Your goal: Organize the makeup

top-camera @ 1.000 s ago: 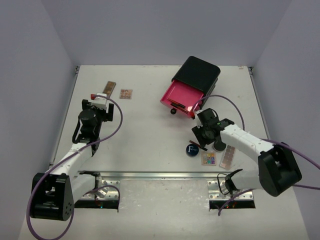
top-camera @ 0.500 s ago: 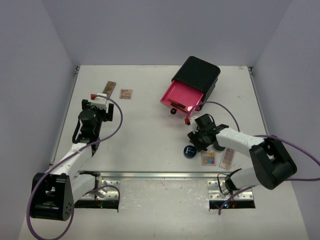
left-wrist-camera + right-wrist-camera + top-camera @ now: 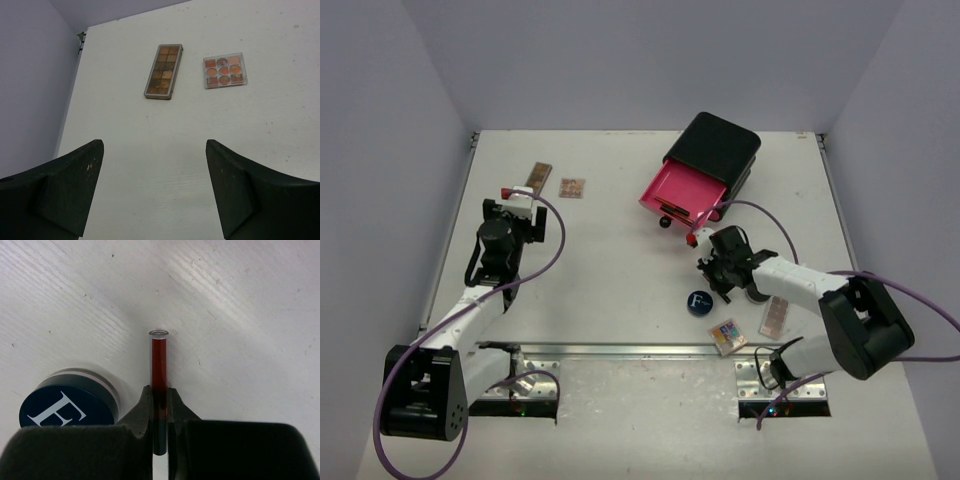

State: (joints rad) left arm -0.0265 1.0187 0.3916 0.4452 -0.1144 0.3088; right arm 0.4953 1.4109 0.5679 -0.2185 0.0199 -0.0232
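Right gripper [image 3: 160, 399]: jaws pinched narrow on the thin red-black pencil [image 3: 159, 357], gripping it where the red shaft turns dark.
Pencil: it sticks out ahead of the fingertips with its clear-rimmed end forward. In the top view its red end points toward the pink drawer [image 3: 678, 190]. Whether it touches the table [image 3: 610, 260] cannot be told.
Left gripper [image 3: 155, 192]: jaws spread wide with nothing between them, over the left part of the table.
Blue compact [image 3: 67, 404]: round, with a white "F" on the lid. It sits on the table just left of the right gripper's fingers, apart from the pencil.
Far-left palettes: 2 lie flat ahead of the left gripper, side by side but apart. One is a long brown palette [image 3: 163, 71]; the other is a square clear palette [image 3: 224, 71] with 9 orange pans.
Near-right palettes: a multicoloured palette [image 3: 728, 335] lies askew at the near table edge. A long narrow palette [image 3: 775, 316] lies to its right, beside the right arm.
Black box [image 3: 715, 148]: it stands at the far right, turned at an angle, with the pink drawer pulled out toward the middle of the table.
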